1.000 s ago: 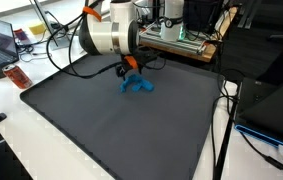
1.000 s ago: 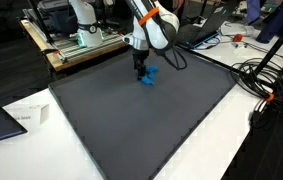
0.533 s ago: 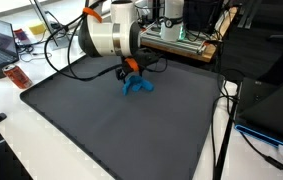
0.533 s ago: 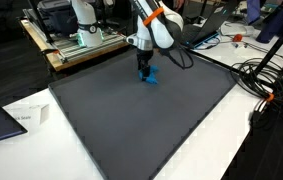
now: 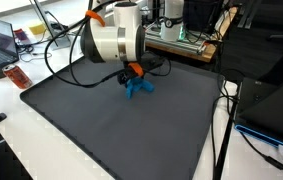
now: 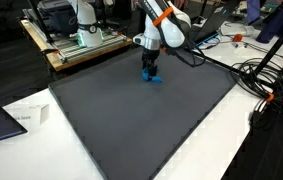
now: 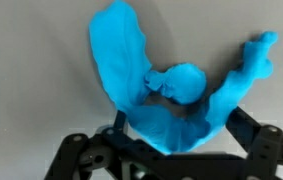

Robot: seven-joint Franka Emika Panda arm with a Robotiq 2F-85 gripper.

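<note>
Fingers (image 7: pixel 79 160) spread as wide as they go, one on each side of the lower edge of the blue cloth (image 7: pixel 131 70); nothing pinched between them. Whether the tips touch the fabric or the surface under it cannot be told from the wrist view. Gripper (image 7: pixel 171 145) points straight down, directly over the cloth, low above it in both exterior views (image 5: pixel 131 72) (image 6: pixel 151 68). Cloth lies crumpled in a rough U shape, flat on the dark mat (image 5: pixel 101 130), toward the mat's far edge, near the bench with equipment (image 6: pixel 76 40); it shows just under the gripper in an exterior view (image 5: pixel 137 88) and again as a small blue patch (image 6: pixel 156 81). Judgement on progress: the approach looks complete, gripper lined up and lowered around the cloth. The grasp itself is not yet made: no closing, no lift, cloth resting on the mat. White arm (image 5: pixel 111 40) leans in above; cables (image 6: pixel 266 75) trail off the mat's side.
</note>
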